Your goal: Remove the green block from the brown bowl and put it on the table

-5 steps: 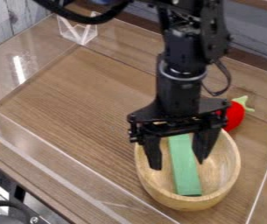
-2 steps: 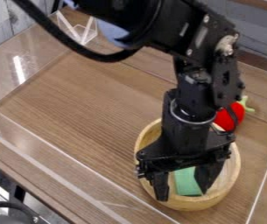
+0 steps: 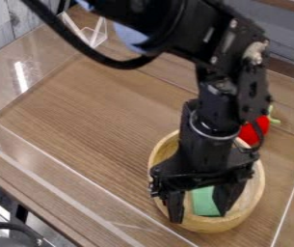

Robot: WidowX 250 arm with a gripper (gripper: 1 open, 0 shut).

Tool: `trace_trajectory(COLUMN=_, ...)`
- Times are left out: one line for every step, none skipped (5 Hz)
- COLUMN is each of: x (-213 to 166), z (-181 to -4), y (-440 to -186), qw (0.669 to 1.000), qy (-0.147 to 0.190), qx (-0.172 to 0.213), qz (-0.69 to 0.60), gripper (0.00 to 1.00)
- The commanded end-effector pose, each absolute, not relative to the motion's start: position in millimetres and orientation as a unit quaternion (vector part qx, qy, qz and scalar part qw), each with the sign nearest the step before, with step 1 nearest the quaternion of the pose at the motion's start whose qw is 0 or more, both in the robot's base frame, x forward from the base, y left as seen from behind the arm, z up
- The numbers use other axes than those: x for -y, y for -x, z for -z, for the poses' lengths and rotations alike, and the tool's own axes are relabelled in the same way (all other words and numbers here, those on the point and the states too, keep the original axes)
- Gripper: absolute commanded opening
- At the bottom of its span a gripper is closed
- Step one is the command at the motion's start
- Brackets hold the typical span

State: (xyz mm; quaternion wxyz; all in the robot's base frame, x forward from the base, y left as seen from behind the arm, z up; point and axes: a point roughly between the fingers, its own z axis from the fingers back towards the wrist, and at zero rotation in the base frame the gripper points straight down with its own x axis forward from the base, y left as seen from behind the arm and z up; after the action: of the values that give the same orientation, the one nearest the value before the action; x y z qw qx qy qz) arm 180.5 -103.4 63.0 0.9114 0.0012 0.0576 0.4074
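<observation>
One black gripper [image 3: 203, 199], pointing straight down, stands with its two fingers [image 3: 176, 204] spread wide inside the brown bowl [image 3: 164, 157], a round tan wooden dish with a thick rim. You see the flat green block [image 3: 207, 201] lying in the bowl between the fingers, not clamped. A red toy [image 3: 253, 130] sits behind on the streaked wood-grain table [image 3: 85, 106]. Compared with a second ago, your gripper has sunk into the bowl, hiding most of the block.

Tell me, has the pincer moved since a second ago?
Yes. The pincer has dropped lower into the brown bowl, its open fingers now straddling the green block inside the rim.
</observation>
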Motion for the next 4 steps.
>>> trace_trajectory(x=110.0, z=-68.3, y=-185.8, qw=0.923, qy=0.008, qx=-0.052, qz=-0.381, gripper=1.0)
trace_trajectory(x=110.9, z=-64.4, y=-184.1, qw=0.927, qy=0.009, qx=-0.058, qz=-0.371, gripper=1.0)
trace_trajectory(x=98.2, z=-53.8, y=-184.5, qw=0.914, qy=0.012, qx=-0.064, qz=-0.4, gripper=1.0)
trace_trajectory(x=85.7, z=-43.6, y=-186.2, qw=0.9, qy=0.015, qx=-0.067, qz=-0.43, gripper=1.0)
